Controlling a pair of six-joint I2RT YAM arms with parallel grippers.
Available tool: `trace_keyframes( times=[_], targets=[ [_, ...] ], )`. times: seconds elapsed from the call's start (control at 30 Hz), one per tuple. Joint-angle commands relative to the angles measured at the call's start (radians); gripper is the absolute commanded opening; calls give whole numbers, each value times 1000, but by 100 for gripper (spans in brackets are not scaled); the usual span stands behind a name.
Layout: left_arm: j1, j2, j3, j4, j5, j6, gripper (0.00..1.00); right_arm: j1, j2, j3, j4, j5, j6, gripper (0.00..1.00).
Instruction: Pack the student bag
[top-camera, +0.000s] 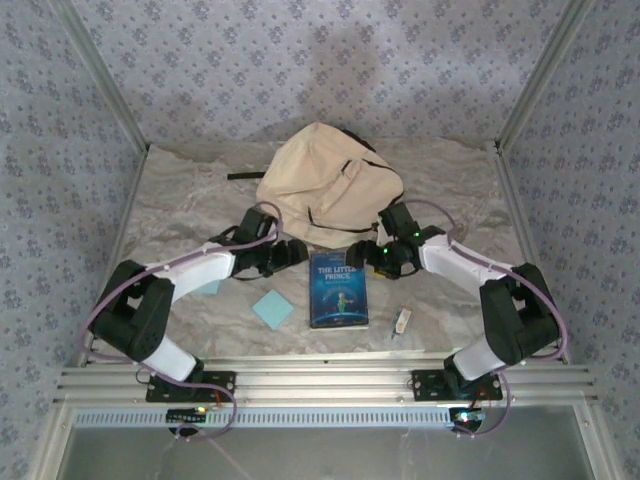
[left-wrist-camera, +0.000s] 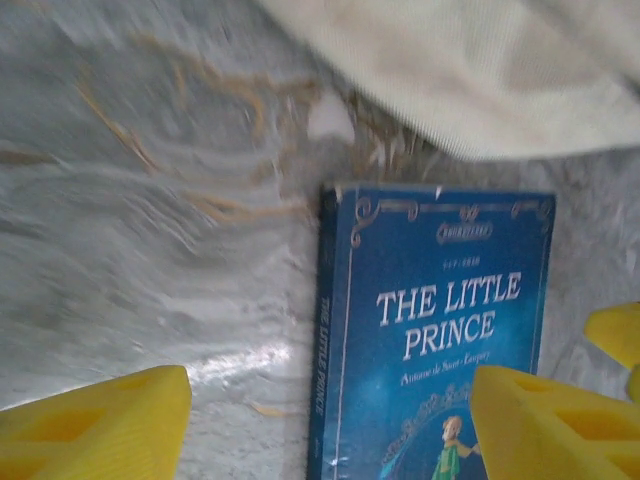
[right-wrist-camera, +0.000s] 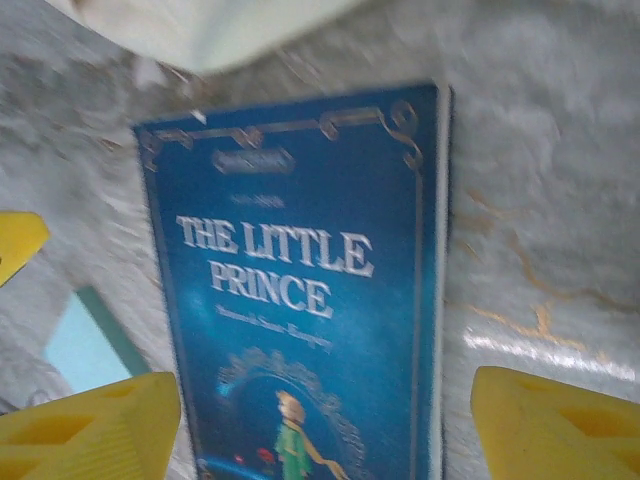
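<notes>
Left wrist: student bag (left-wrist-camera: 500, 70) mostly off-frame

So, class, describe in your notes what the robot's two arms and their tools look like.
Both the left arm and right arm have white shells, black joints and a purplish cable looping alongside. The left tool and right tool end in blocky yellow fingers.

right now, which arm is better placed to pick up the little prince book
Right, probably. The right pincer, open, has the book centred between its fingers, whole width inside. The left pincer, also open, sits off to the side, centred on the book's spine.
</notes>
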Motion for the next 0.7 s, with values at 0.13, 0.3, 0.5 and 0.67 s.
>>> trace_keyframes(
  times=[0.13,0.3,0.5,0.67],
  targets=[
    [-35,102,-15,136,121,-62,58,27,20,-110,143,34,27,73],
    [-45,170,0,163,149,-72,59,30,97,-113,248,-7,46,50],
    [-52,224,4,175,162,-86,52,39,108,-105,297,-59,77,33],
    [-62,250,22,184,162,-102,51,59,48,-75,264,-69,101,38]
  ],
)
